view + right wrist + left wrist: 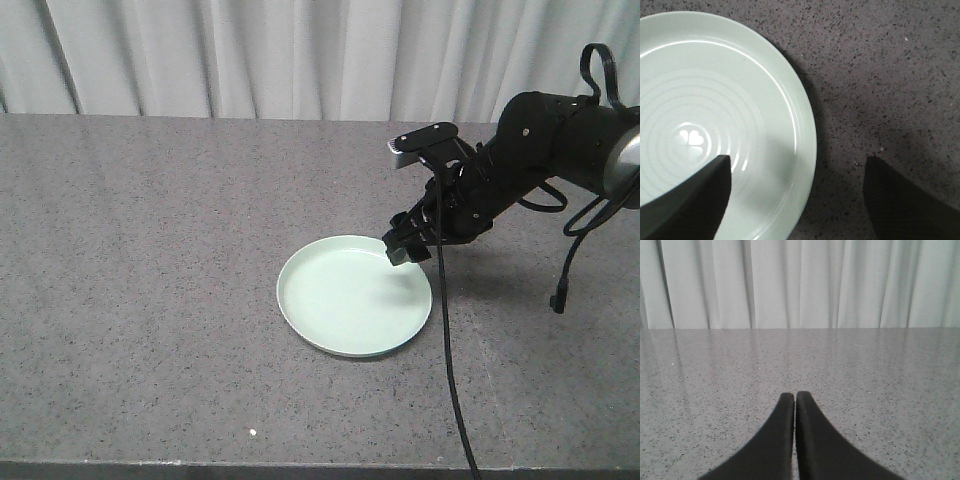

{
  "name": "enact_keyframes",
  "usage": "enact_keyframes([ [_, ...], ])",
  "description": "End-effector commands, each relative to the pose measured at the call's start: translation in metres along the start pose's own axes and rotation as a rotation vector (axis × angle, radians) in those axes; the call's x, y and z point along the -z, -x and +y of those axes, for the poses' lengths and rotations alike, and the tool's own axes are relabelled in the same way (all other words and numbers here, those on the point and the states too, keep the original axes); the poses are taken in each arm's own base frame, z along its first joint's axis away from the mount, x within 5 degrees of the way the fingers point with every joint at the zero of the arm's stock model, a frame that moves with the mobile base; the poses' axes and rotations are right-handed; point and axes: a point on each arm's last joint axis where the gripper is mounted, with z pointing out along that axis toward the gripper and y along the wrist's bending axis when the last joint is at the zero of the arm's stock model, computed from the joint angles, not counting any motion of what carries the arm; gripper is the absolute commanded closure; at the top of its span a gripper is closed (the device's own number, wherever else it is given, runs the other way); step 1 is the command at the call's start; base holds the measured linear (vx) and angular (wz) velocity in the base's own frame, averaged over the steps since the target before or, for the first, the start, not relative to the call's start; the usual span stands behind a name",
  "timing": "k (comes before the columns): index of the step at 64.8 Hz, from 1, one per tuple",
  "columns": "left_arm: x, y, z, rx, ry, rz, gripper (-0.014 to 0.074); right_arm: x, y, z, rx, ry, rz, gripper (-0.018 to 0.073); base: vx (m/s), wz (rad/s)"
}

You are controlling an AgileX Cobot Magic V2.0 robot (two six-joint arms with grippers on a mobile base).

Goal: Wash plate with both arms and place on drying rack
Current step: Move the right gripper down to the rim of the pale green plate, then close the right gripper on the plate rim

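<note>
The pale mint-green plate (pixel 350 298) lies flat on the grey speckled counter, a little right of the middle. My right gripper (pixel 405 246) hangs over the plate's far-right rim, angled down. In the right wrist view the gripper (pixel 799 162) is open and straddles the rim of the plate (pixel 715 100): one finger (pixel 695 200) is over the plate's inside, the other (pixel 900 200) over the bare counter. It holds nothing. My left gripper (pixel 795 396) shows only in the left wrist view, shut and empty, low over the counter. The drying rack is out of view.
A black cable (pixel 448 370) hangs from the right arm and runs down past the plate's right side to the counter's front edge (pixel 300 464). White curtains (pixel 300 55) close off the back of the counter.
</note>
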Motion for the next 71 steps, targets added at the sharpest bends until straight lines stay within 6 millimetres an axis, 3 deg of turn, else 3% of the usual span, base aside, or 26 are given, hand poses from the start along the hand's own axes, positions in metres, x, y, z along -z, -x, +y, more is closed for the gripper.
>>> enact_keyframes([
  [1, 0.0, 0.0, -0.001, 0.011, -0.016, -0.06, 0.0602, 0.021, 0.014, 0.0, 0.017, -0.038, -0.107, 0.0032, 0.0, 0.0],
  [49, 0.0, 0.0, -0.001, 0.011, -0.016, -0.06, 0.0602, -0.012, 0.01, -0.006, 0.006, -0.028, -0.044, 0.0049, 0.0, 0.0],
  [59, 0.0, 0.0, -0.001, 0.011, -0.016, -0.06, 0.0602, -0.012, 0.008, -0.006, 0.008, -0.025, -0.031, 0.0155, 0.0, 0.0],
  [71, 0.0, 0.0, -0.001, 0.011, -0.016, -0.06, 0.0602, -0.012, 0.005, -0.005, 0.015, -0.015, 0.001, 0.039, 0.0, 0.0],
])
